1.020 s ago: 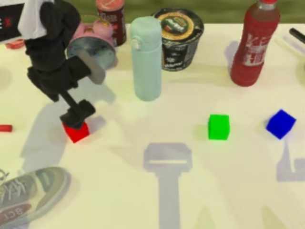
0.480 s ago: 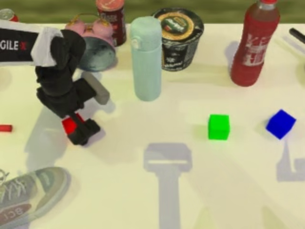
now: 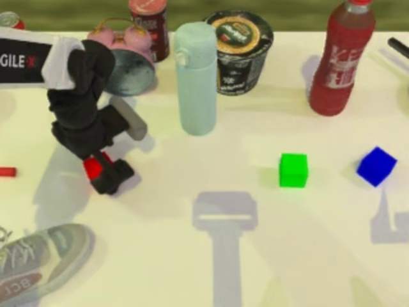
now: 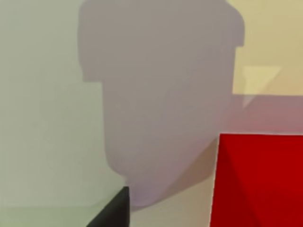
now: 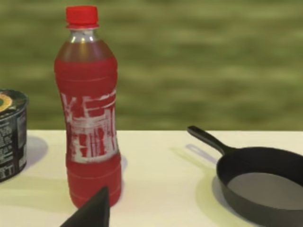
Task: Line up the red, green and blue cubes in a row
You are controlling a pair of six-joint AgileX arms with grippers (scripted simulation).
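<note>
While the top view showed only a sliver of the small bright red cube (image 3: pixel 93 167) under the left gripper (image 3: pixel 102 167), the left wrist view showed its red face (image 4: pixel 258 182) up close. Fingers were open around it, near the table's left side. Grey sneaker (image 3: pixel 38 259) & thin red bar (image 3: pixel 7 171) sat nearby. Green cube (image 3: pixel 293 170) and blue cube (image 3: pixel 376 166) lay well apart to the right, w/ bare table between. Right gripper: can't tell.

Three cubes on the counter (image 3: pixel 192 268): red cube (image 3: pixel 93 167) at left, under the left hand (image 3: pixel 104 167); green cube (image 3: pixel 293 170) right of centre; blue cube (image 3: pixel 376 166) farther right. Behind them, flask (image 3: pixel 195 77), noodle cup (image 3: pixel 239 48), bottle (image 3: pixel 340 57). Shoe (image 3: pixel 38 259) at front left.
</note>
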